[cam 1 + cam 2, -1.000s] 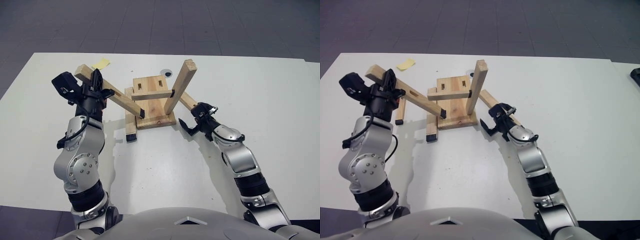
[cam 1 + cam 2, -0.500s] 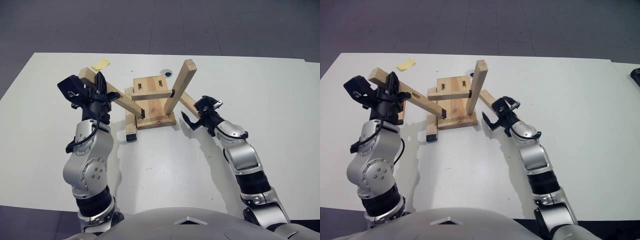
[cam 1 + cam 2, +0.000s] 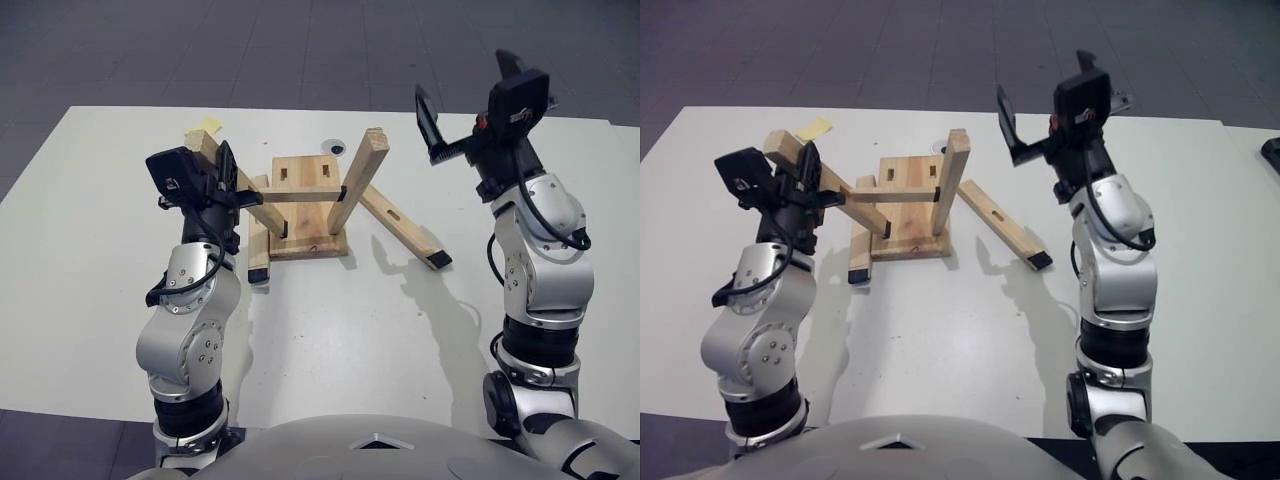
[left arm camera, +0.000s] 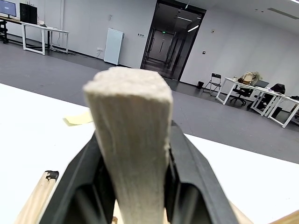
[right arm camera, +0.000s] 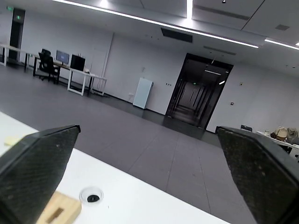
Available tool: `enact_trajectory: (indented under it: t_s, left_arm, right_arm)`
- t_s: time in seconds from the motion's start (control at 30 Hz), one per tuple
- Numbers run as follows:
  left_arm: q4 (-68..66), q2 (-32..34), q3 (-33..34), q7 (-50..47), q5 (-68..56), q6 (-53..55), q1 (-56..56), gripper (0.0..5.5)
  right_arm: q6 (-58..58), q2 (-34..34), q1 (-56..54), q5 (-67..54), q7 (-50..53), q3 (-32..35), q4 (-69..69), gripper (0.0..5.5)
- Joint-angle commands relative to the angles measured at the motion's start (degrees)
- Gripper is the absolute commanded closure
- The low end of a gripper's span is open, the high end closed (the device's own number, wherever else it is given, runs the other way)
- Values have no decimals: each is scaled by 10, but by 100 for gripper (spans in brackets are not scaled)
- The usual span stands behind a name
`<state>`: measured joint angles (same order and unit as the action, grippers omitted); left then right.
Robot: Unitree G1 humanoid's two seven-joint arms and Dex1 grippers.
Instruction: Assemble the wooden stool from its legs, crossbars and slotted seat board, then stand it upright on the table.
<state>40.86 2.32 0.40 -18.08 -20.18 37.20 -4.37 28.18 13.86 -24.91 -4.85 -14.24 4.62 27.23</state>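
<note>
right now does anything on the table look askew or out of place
Yes. The upright leg standing on the seat board leans toward the robot's right instead of standing square. A loose leg lies on the table to the board's right. The left end effector holds a third leg at a slant.

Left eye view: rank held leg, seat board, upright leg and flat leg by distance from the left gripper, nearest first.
From the left gripper:
1. held leg, clamped in it.
2. seat board, centre, just to its right.
3. upright leg, at the board's right edge.
4. flat leg, lying farthest right.
</note>
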Motion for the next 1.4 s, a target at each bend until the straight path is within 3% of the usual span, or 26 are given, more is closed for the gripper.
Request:
enact_trajectory:
  t_s: [0.03,0.6,1.1,1.4]
  left_arm:
    - [-98,25,-29,33,34,38,76,446]
    - [-148,58,-70,88,100,4,92,445]
    - [-165,28,-33,88,67,16,75,445]
    - [-163,20,-38,87,72,17,74,445]
  right_arm:
    - [28,-23,-48,-9,21,-22,19,10]
    - [95,-65,-70,44,44,-170,25,10]
    - [159,-100,-62,63,32,-284,2,262]
    - [153,-104,-58,74,34,-311,-59,410]
